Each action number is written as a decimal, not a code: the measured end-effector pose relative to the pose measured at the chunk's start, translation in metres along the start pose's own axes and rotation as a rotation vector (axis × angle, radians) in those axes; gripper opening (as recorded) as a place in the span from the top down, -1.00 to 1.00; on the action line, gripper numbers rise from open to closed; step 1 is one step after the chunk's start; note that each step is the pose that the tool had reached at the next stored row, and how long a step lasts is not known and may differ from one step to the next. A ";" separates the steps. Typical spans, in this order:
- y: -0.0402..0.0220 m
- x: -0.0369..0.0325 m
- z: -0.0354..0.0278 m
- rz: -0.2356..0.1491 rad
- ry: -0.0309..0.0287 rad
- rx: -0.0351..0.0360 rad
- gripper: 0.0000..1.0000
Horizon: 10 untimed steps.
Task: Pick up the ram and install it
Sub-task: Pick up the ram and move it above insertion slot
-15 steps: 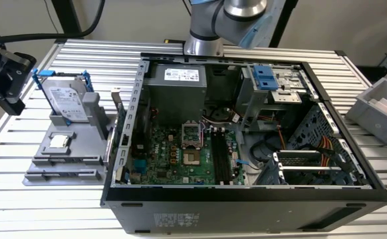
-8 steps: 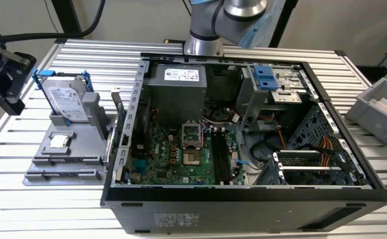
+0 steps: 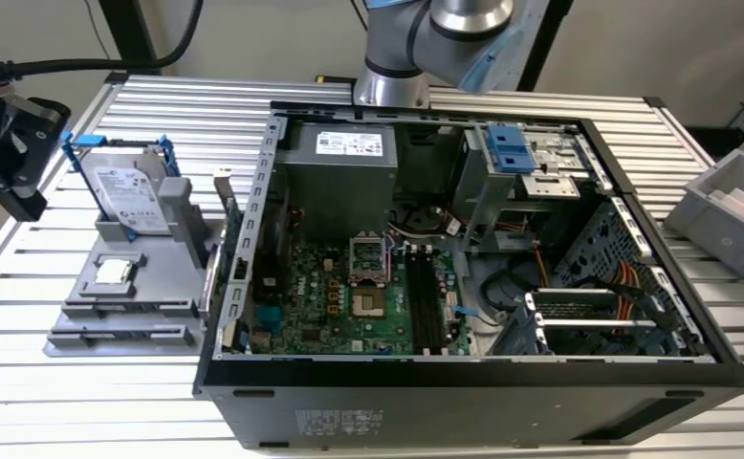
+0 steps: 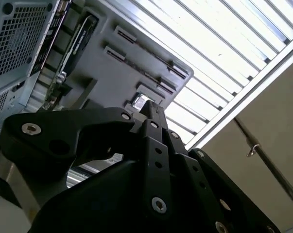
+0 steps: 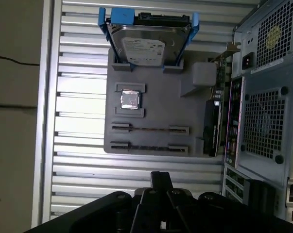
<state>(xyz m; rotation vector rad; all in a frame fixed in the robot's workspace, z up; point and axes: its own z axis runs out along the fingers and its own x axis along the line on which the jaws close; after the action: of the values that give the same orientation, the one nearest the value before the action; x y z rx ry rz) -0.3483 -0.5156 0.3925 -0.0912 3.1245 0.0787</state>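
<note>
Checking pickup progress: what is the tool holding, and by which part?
Nothing: the tool is shut with nothing between its fingers, and the ram sticks lie in the grey holder.

You see the open computer case [image 3: 474,411] on the slatted table [image 3: 193,96], its motherboard [image 3: 334,306] exposed. At the exterior view's left, a grey tray [image 3: 155,282] carries 1 hard drive [image 3: 130,196] (blue-framed, propped upright) and 1 processor chip [image 3: 113,273]; the gripper [image 3: 15,158] hangs just beside it.

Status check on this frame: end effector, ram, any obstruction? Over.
End effector shut, empty, hovering beside the grey holder. Ram on edge in holder slot, untouched. No obstruction seen between them.
</note>
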 end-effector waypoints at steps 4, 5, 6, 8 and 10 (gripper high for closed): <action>0.0000 0.0000 0.0000 -0.037 0.0019 -0.0006 1.00; 0.0000 0.0000 -0.0001 -0.047 0.0024 -0.0007 1.00; 0.0000 0.0000 -0.0001 -0.056 0.0029 -0.0009 1.00; 0.0000 0.0000 -0.0001 -0.076 0.0039 -0.0012 1.00; 0.0000 0.0000 -0.0001 -0.095 0.0048 -0.0015 1.00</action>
<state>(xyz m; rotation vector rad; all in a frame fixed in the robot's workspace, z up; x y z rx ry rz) -0.3482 -0.5156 0.3926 -0.2398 3.1190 0.0796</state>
